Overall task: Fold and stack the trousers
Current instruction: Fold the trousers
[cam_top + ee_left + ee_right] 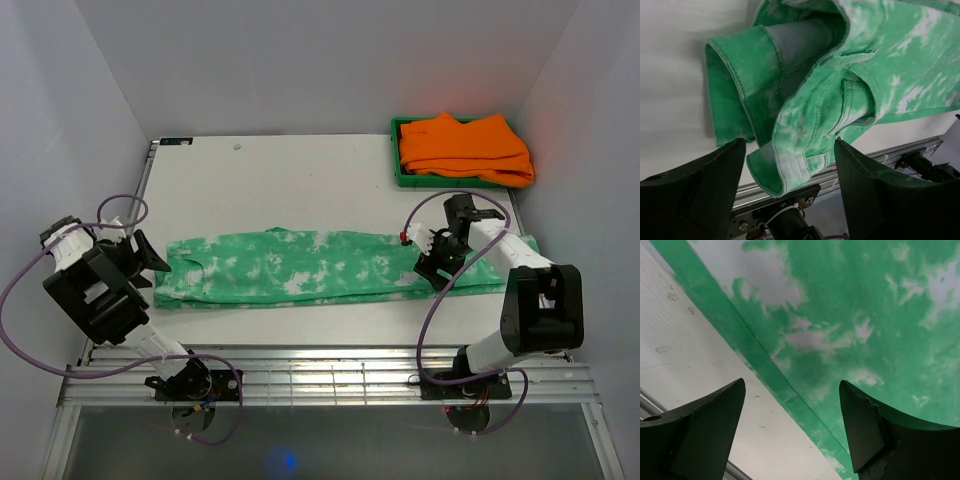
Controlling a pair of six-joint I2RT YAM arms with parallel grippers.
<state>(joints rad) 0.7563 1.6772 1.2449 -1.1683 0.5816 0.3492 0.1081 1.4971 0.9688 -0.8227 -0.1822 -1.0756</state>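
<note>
Green cloth with white blotches, the trousers [300, 270], lay in one long strip across the middle of the table [280, 175], from the left side to the right, with the waistband [765, 165] at the left end and the leg ends at the right. The strip looked narrow, so I judged that one leg was already laid upon the other, though the pictures did not show the layers clearly. The left gripper [150, 262] stood just beside the waistband with its jaws wide apart, and the cloth was in front of the fingertips, not pinched between them. The right gripper [437, 262] hung over the right part of the legs, near the near edge of the cloth, also with jaws wide and holding nothing. At the far right corner a green bin [396, 150] held some orange garments [465, 148], well apart from the trousers. By my judgement only the lengthwise fold was done. The folds across the length, which bring the ends together, were not yet made, and the stacking was also left to do.
</note>
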